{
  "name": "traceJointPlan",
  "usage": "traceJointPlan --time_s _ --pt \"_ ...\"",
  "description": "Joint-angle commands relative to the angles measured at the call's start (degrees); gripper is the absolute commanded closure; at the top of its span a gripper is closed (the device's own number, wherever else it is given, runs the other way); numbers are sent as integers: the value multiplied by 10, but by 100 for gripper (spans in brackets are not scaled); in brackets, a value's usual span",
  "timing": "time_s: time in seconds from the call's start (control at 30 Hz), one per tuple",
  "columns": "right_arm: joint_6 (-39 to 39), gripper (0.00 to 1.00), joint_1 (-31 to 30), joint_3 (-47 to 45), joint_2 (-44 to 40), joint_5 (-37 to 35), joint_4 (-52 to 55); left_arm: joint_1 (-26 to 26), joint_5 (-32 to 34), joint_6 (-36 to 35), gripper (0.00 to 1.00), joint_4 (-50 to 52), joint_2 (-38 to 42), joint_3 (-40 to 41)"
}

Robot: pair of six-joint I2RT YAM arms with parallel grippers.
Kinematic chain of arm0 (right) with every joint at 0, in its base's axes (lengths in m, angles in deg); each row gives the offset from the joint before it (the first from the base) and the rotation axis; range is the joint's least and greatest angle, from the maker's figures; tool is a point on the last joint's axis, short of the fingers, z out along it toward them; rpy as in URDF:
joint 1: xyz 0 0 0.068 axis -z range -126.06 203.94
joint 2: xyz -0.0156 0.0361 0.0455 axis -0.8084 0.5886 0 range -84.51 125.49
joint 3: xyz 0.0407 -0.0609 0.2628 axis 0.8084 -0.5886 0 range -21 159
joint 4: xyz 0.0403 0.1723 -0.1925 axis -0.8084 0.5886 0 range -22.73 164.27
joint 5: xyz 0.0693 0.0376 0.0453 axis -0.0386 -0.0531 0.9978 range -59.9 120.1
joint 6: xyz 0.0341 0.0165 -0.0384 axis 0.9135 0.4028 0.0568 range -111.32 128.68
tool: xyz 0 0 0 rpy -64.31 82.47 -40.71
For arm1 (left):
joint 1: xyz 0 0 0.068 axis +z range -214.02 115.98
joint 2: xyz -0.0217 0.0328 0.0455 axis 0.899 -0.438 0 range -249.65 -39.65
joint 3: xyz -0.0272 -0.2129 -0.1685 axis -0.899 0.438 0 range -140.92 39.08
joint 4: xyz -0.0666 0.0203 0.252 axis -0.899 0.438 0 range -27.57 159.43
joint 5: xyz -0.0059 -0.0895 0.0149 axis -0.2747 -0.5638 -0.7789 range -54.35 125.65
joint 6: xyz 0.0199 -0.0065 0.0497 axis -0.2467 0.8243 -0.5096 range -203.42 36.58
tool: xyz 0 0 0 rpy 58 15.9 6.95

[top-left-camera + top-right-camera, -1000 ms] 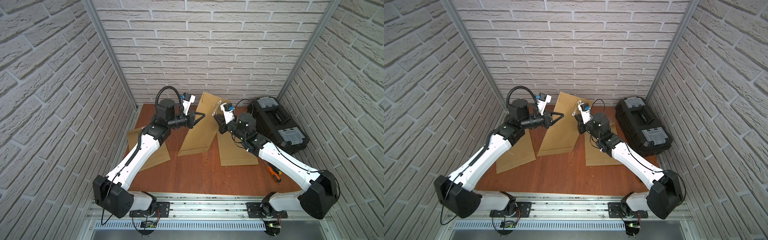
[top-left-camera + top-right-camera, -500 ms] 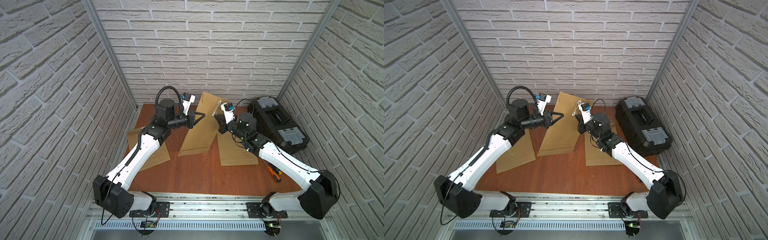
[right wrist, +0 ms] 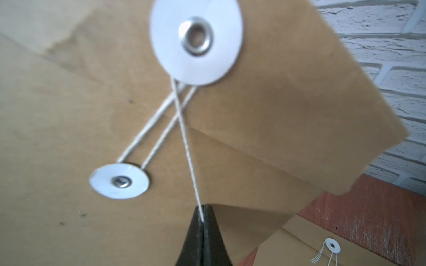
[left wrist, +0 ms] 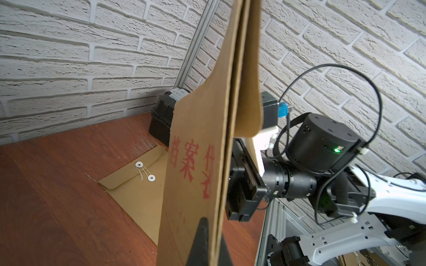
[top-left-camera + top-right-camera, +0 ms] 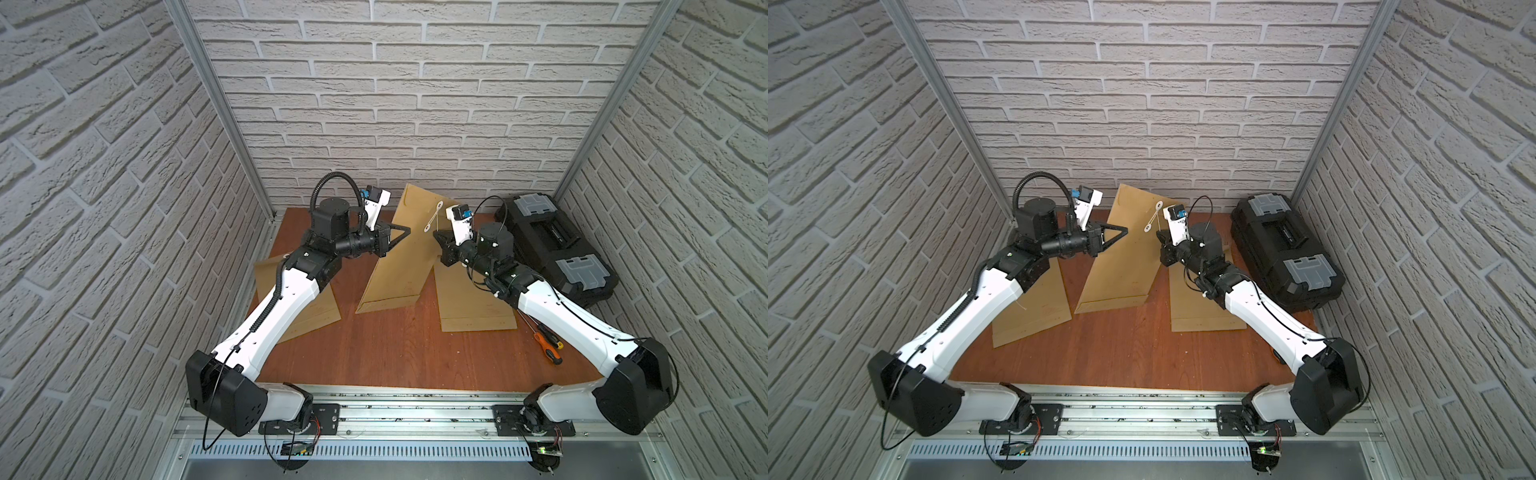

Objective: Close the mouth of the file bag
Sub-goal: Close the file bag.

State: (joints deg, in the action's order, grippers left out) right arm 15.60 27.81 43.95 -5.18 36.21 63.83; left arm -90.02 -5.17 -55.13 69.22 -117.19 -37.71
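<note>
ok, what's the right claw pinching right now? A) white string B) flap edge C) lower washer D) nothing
A: the right wrist view shows the right claw shut on the white string running from the upper washer on the file bag.

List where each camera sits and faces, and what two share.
Top views: overhead in front, looking down at the table; left arm and right arm whole.
Left wrist: looks past the left gripper, shut on the file bag, toward the right arm.
Right wrist: looks past the right gripper, pinching the string, at the bag's discs.
Shared: both wrist views show that bag.
</note>
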Motion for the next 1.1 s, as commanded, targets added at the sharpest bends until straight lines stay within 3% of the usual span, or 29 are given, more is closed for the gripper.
traceJointPlan --time_s 0.0,0.5,0.8,1.07 --pt "13 98 8 27 7 10 -1 3 -25 6 100 -48 5 -14" --pt "-4 98 58 79 -16 23 118 29 -38 15 100 -59 18 8" --pt "-46 98 72 187 0 30 265 38 -41 -12 100 -38 20 25" --pt "-55 98 91 308 64 49 397 42 -60 -19 100 -37 14 30"
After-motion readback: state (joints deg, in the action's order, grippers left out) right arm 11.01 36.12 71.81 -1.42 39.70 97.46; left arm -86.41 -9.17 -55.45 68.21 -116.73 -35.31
